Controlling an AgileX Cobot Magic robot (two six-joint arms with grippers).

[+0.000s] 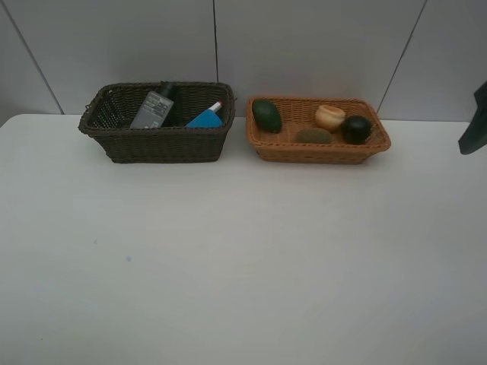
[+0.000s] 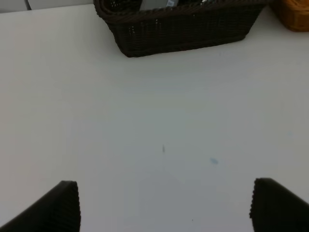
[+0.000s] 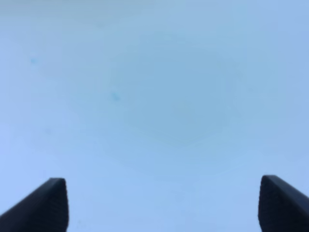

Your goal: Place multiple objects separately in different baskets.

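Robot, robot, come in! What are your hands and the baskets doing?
Both hands open, empty: left hand, right hand. Bottle, blue block in dark basket; fruits in orange basket. Nothing in the way.

Two wicker baskets: one dark brown basket (image 1: pixel 156 144), one light orange basket (image 1: pixel 317 148). Dark one holds two visible items: pump bottle (image 1: pixel 156 108), blue block (image 1: pixel 204 120). Orange one holds four: avocado (image 1: pixel 267 115), kiwi (image 1: pixel 313 136), mangosteen (image 1: pixel 356 129), yellow round fruit (image 1: pixel 330 116).
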